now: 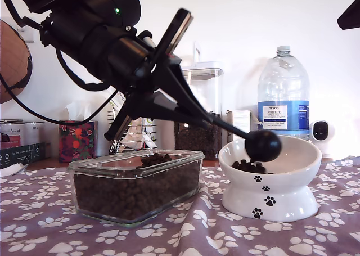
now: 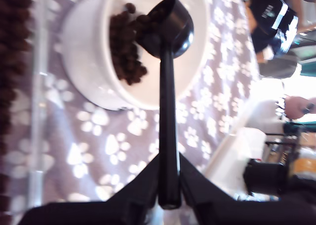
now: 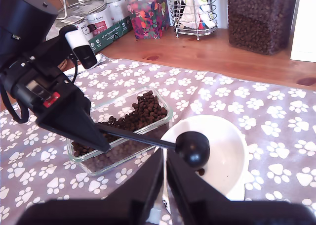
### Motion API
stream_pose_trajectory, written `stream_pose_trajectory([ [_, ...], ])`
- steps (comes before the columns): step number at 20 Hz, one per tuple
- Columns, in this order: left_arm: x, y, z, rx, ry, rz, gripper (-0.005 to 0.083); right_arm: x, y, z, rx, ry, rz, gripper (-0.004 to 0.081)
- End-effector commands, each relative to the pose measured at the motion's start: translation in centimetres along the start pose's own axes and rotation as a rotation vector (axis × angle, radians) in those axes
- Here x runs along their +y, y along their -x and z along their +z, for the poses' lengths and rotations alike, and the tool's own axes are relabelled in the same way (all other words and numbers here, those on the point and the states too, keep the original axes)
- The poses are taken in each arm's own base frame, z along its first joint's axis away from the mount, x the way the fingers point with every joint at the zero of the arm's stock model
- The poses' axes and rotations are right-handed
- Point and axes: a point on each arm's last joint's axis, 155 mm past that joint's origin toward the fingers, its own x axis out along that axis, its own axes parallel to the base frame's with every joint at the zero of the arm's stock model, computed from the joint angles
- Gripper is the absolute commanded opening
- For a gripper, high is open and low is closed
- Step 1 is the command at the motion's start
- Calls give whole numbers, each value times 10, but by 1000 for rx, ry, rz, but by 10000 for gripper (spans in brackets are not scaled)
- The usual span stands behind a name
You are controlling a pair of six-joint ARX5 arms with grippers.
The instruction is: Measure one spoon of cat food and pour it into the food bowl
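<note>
A paw-print cloth (image 1: 315, 222) carries the food bowl (image 1: 270, 194) and glass dish (image 1: 135, 191).

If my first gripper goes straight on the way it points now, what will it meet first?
Probably the food bowl: my first gripper points along the spoon, whose cup is already over the cat food inside. Depth is hard to judge.
</note>
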Motion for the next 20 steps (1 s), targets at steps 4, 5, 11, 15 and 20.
stream_pose_trajectory([
  [4, -12, 2, -4, 29, 20, -77, -21, 1, -4, 1, 10, -1, 9, -10],
  [5, -13, 3, -4, 34, 26, -88, -21, 0, -5, 0, 14, -3, 9, -10],
  [11, -24, 13, 2, 46, 76, -176, -21, 1, -5, 1, 13, 7, 10, -10],
  [15, -31, 20, 1, 75, 108, -230, -21, 1, -5, 1, 13, 10, 10, -10],
  [20, -32, 17, -9, 166, 222, -294, -21, 1, -5, 1, 11, 26, 11, -10],
])
